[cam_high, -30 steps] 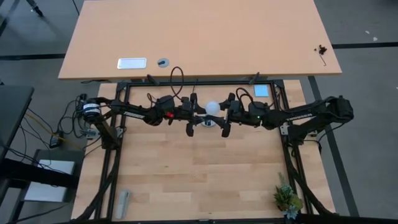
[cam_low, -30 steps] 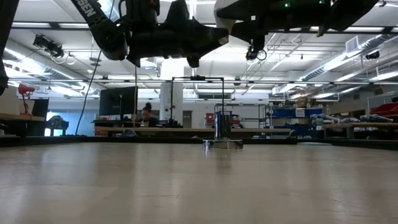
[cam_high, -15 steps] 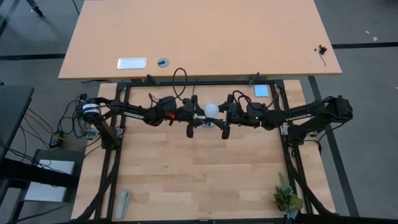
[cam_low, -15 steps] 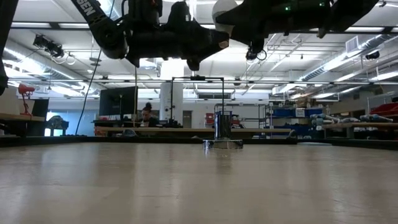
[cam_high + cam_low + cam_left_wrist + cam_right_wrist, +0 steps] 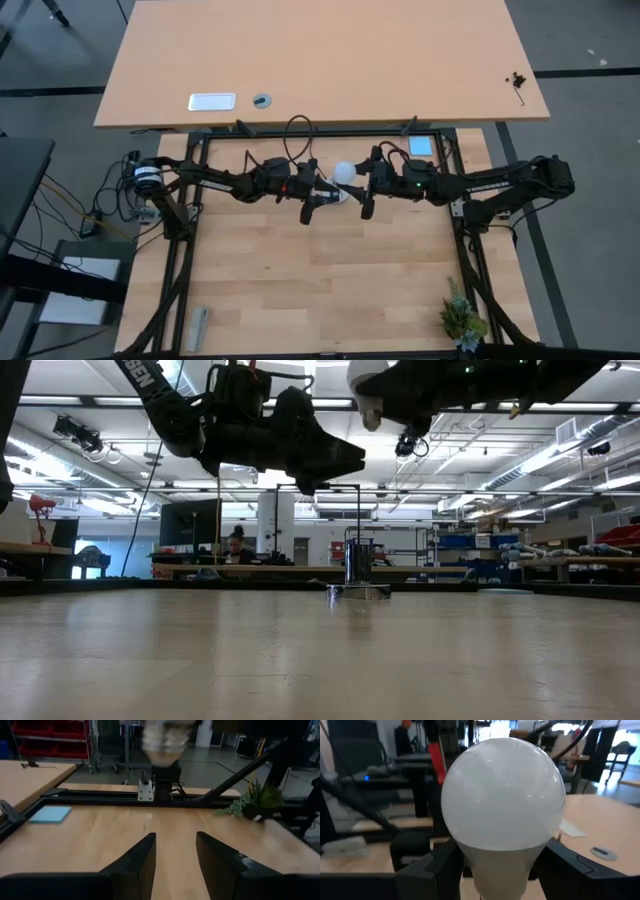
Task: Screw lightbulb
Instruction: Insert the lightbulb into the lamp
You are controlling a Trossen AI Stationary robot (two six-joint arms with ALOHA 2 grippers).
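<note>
The wooden surface [image 5: 300, 270] filled the middle of the high view, with a second, paler table [image 5: 320, 60] beyond its far edge. A black metal frame [image 5: 190, 230] ran round the surface.

Both dark arms reached in from the sides and met over the far middle of the surface. The left arm [image 5: 215, 180] came from the left and the right arm [image 5: 490, 185] from the right, and from the low camera both hung well above the surface.

The right tool [image 5: 495, 862] was closed round the neck of the lightbulb [image 5: 345, 172], one finger at each side below the white globe, which stood up between them. The bulb was held in the air between the two tools, over the far middle of the surface.

The left tool [image 5: 175, 855] was part open with nothing between its fingers [image 5: 137, 857], and pointed toward the bulb just beside it.

A silvery socket [image 5: 360, 591] sat on the surface under the two tools, largely covered by them from above. A small potted plant [image 5: 462, 318] stood at the near right corner, a grey bar [image 5: 198, 327] lay at the near left edge, and a blue pad [image 5: 421, 146] lay at the far right.
</note>
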